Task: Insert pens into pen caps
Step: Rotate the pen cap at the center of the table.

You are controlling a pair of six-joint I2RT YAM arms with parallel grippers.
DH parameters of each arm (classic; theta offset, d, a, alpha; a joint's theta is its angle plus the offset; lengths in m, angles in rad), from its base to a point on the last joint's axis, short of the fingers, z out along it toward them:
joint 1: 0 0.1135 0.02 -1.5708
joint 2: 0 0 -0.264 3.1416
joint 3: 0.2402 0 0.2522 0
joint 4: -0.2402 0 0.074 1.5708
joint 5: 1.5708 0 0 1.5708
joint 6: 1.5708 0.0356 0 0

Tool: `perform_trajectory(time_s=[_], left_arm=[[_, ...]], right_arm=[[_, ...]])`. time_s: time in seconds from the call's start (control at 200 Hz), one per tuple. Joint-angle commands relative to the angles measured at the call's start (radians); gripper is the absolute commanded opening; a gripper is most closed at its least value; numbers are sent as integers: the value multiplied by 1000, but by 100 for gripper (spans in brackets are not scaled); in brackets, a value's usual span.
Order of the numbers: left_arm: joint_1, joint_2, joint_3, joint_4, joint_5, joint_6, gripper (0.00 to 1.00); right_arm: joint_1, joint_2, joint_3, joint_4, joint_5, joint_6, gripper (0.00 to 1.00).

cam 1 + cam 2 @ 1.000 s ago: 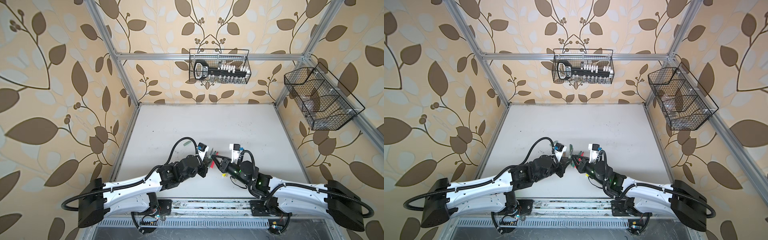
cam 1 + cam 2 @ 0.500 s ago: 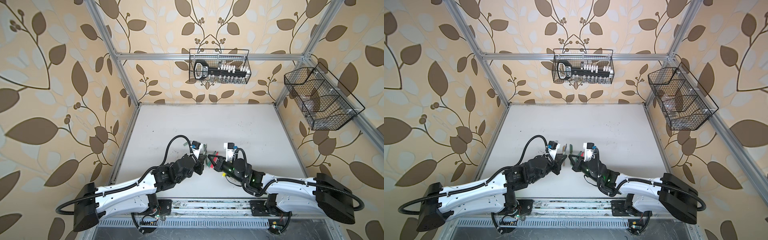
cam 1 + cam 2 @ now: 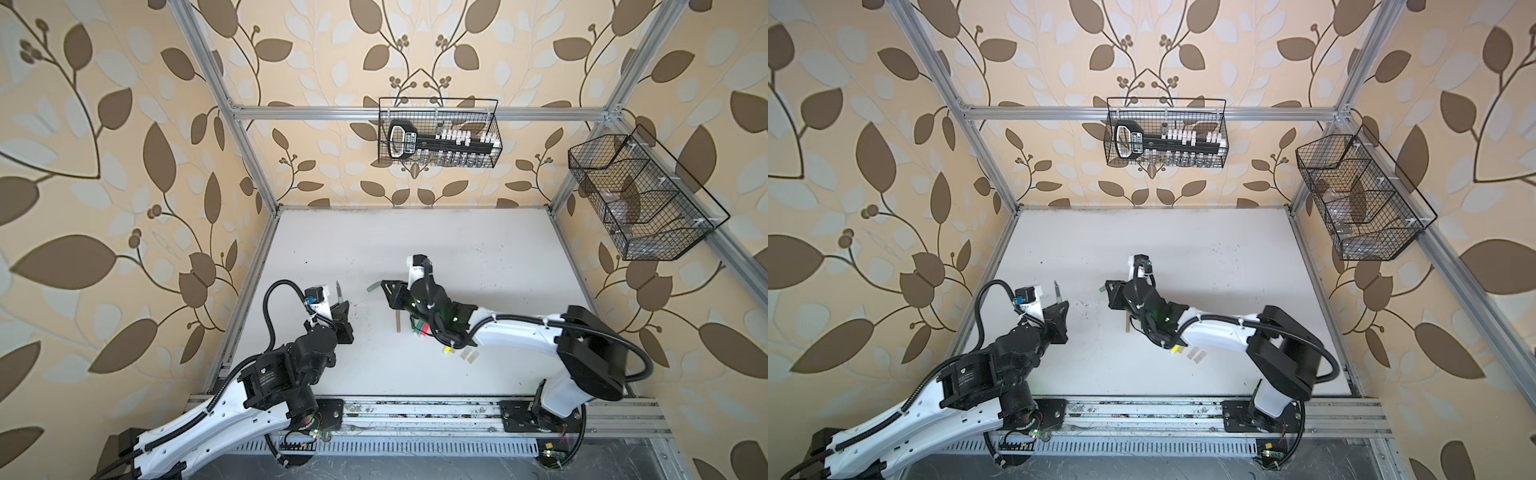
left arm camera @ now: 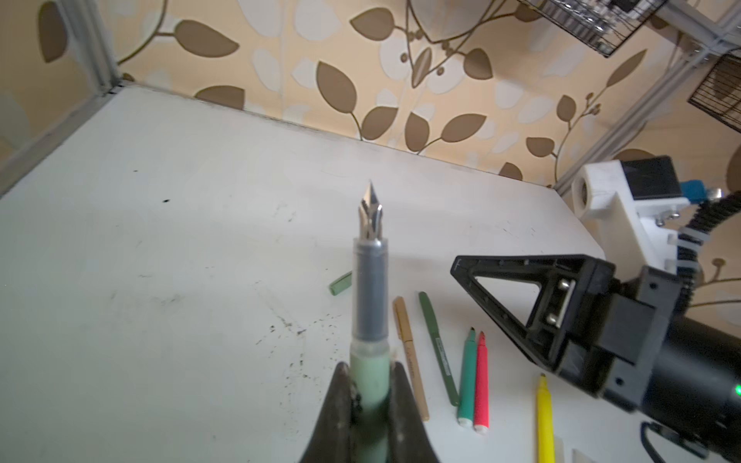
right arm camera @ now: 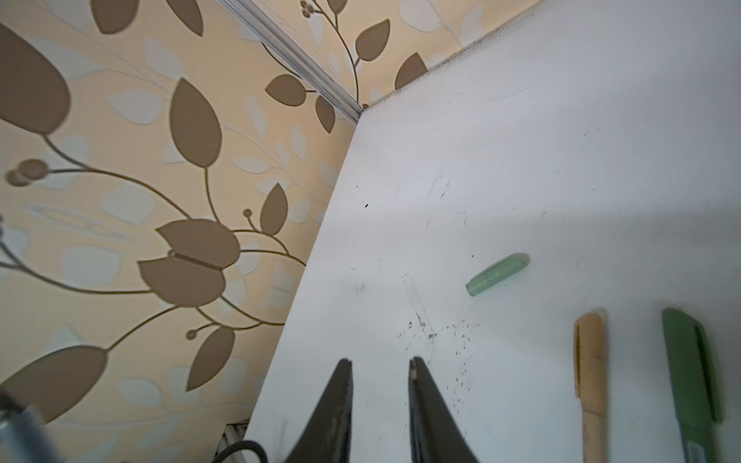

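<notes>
Arms parted: left end effector [image 4: 369,366] grips slim sage-green nibbed pen [image 4: 369,288]; right end effector [image 5: 381,362] narrowly open, empty; stubby sage-green cap [image 5: 497,274] lies loose; capping undone.

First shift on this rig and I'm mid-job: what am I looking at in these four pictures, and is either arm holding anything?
Two robot arms stand at the near edge of a white table. The two wide pictures come from two cameras overhead, nearly the same view. The other two come from cameras on the wrists, looking along the jaws. The left arm has its jaws shut on a sage green fountain pen, nib bare. The right arm has its jaws open and empty; a sage green cap lies on the table ahead of them. Also lying there: a tan pen, a dark green pen, a green marker, a pink-red marker and a yellow marker.
</notes>
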Motion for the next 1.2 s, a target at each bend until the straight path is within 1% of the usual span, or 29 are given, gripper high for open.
perform_trajectory(time_s=[0.0,0.08,0.14,0.195,0.345,0.44,0.535,0.615,0.815,0.985,1.195], left_arm=[[20,-55,-20,-188,-105,-131,0],[21,-76,-28,-205,-103,-147,0],[23,-68,-29,-202,-97,-147,0],[24,-48,-24,-206,-98,-154,0],[26,0,-14,-196,-91,-153,0],[27,-6,-16,-193,-84,-148,0],[27,-26,-22,-191,-79,-143,0],[29,-38,-20,-194,-76,-141,0],[29,-38,-19,-190,-72,-136,0],[29,-37,-16,-189,-66,-133,0],[29,-55,-14,-197,-67,-130,0]], right_arm=[[-10,152,180,-232,26,-46,27],[-13,257,318,-323,56,-64,31],[-15,332,418,-405,100,-71,39],[-18,390,499,-466,129,-75,43],[-25,530,675,-596,208,-62,49],[-26,604,789,-688,266,-62,57],[-34,656,857,-738,282,-53,59],[-43,676,872,-746,265,-45,59],[-43,685,846,-739,249,-39,59],[-45,666,778,-702,222,-31,55],[-40,647,725,-683,210,-25,54]])
